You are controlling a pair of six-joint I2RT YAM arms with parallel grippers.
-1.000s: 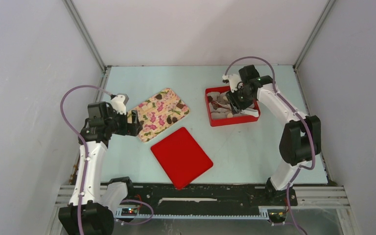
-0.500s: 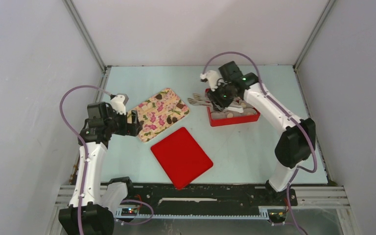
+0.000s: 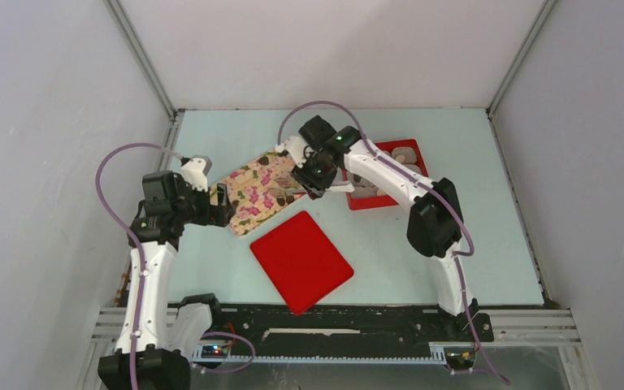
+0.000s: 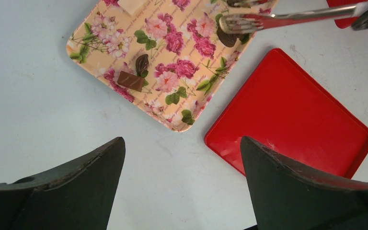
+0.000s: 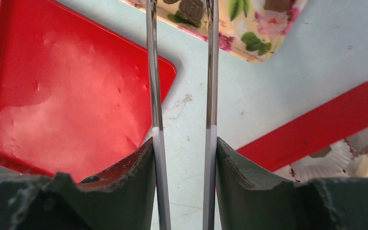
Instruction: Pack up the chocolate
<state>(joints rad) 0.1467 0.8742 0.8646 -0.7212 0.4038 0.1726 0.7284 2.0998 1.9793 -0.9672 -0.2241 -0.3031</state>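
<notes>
The chocolate lies as small lumps on the flower-print tray [image 3: 262,188]. In the left wrist view I see a brown bar [image 4: 131,80], a dark leaf-shaped piece [image 4: 142,63] and a dark piece [image 4: 226,38] under the tong tips. My right gripper [image 3: 313,173] is shut on metal tongs [image 5: 152,72]. The tong arms stand apart on either side of a dark chocolate [image 5: 190,8] on the tray. My left gripper [image 4: 182,140] is open and empty, above the table near the tray's near corner.
A flat red lid [image 3: 301,260] lies in front of the tray. A red box [image 3: 402,154] with white paper cups [image 5: 326,160] and some chocolates stands at the back right, partly hidden by my right arm.
My right arm swung left with the tongs, from over the red box to over the flower-print tray. My left arm has barely moved.
</notes>
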